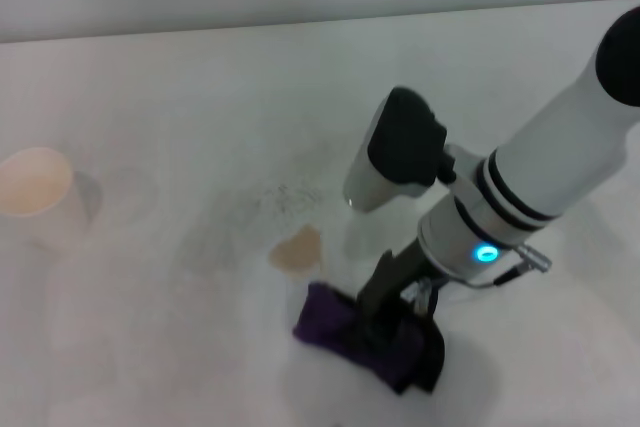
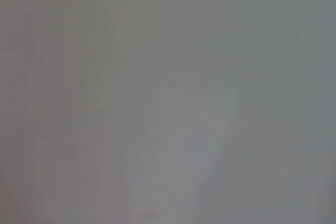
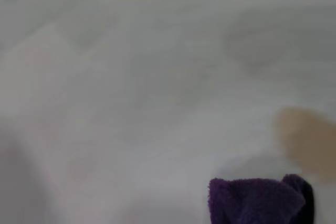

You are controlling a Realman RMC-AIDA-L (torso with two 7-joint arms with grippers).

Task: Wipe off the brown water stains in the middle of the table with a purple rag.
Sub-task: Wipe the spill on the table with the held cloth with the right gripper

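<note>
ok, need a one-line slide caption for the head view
Right gripper down on the purple rag beside the brown water stains on the white table; paper cup at far left.

- The white table (image 3: 131, 103) is seen across almost the whole right wrist view, with faint grey smudges on it.
- A part of the purple rag (image 3: 257, 200) is shown lying on the table as a lumpy, soft bundle.
- The brown water stains (image 3: 307, 137) are seen as a tan blotch near the rag, with white surface between them.
</note>
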